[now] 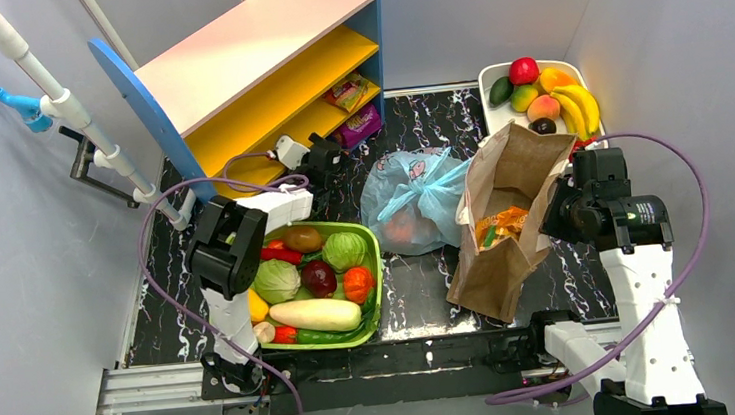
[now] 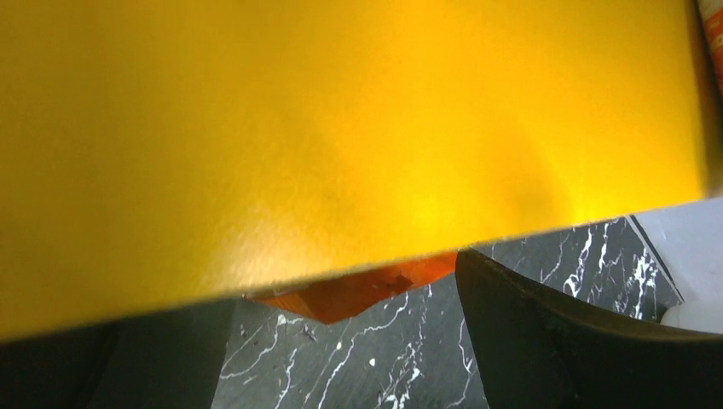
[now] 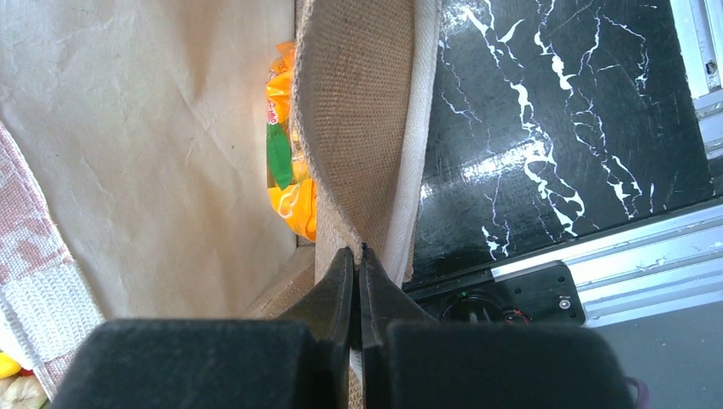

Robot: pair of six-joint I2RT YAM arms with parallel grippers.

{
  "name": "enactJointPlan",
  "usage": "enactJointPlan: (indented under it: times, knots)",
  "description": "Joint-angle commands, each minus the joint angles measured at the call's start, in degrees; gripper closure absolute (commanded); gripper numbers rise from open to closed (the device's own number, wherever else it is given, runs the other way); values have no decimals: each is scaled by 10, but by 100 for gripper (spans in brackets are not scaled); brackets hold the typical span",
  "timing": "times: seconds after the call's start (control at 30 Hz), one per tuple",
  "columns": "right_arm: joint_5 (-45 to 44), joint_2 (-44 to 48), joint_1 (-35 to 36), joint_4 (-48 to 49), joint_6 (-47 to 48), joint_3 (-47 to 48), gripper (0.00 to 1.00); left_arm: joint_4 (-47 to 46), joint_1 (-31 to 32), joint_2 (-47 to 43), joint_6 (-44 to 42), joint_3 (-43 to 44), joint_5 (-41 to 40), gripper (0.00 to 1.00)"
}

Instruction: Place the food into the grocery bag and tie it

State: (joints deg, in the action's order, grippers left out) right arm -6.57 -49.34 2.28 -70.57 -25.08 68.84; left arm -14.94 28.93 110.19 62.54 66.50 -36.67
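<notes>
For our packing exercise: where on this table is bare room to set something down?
Bare marble between the green basket and brown paper bag, at the near edge; another patch between shelf and fruit tray. Crowded where the blue bag meets the paper bag.

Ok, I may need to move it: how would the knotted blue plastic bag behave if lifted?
The blue bag looks thin and crinkled, so probably floppy and sagging. An orange item shows through low inside; it would likely shift or swing.

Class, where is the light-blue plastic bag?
Top view: the light-blue plastic bag lies centrally, right of the green basket, left of the brown paper bag.
</notes>
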Motion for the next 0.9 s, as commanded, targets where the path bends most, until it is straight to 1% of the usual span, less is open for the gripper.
enactJointPlan:
  times: [0.0, 0.23, 0.33, 0.37, 0.5, 0.77, 0.8, 0.87]
  knots:
    - [-18, -3, 3, -22, 12, 20, 99, 11, -16, 15, -24, 29, -20, 9]
    - [-26, -7, 2, -28, 15, 26, 99, 15, -26, 43, -18, 49, -14, 11]
    - [-27, -12, 2, -29, 15, 31, 99, -4, -29, 54, -20, 52, 1, 22]
    - [-27, -14, 3, -29, 16, 33, 99, -12, -30, 57, -21, 54, 7, 24]
    - [-27, -20, 3, -29, 16, 41, 99, -10, -31, 68, -19, 62, 7, 26]
    - [-27, -25, 3, -30, 17, 47, 99, -26, -40, 84, -21, 76, 33, 57]
    - [-27, -26, 3, -30, 16, 48, 99, -31, -41, 83, -20, 73, 36, 60]
    - [-27, -27, 2, -30, 17, 49, 99, -37, -42, 78, -20, 65, 41, 62]
